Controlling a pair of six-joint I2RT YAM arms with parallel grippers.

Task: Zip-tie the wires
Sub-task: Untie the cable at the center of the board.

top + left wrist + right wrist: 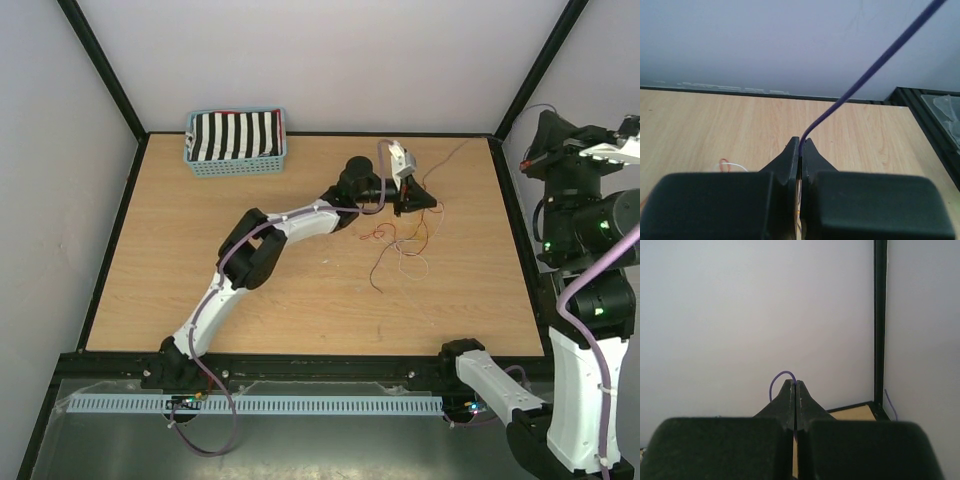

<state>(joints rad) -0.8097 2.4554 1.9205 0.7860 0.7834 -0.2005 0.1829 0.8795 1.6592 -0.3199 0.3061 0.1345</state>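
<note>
1. The wires [400, 245] lie loose on the table [300, 310], just on the near side of the left claw [418, 200]. Their top ends reach almost under it.
2. The tangle runs lengthwise from the left claw toward the arm bases, drifting a little to the left. It is not bundled.
3. The left claw is the nearer one by far. The right claw [795, 385] is raised well off to its right, past the table edge.
4. The left claw's fingers are pressed together on a thin purple strand [865, 80], which climbs away to the back right.
5. The right claw's fingers are also together, with a small purple loop at the tip, apparently pinched. Whether it is the same strand cannot be traced.
6. My reading: the purple strand must next come down around the wires, so the left claw needs to drop toward the near side.
</note>
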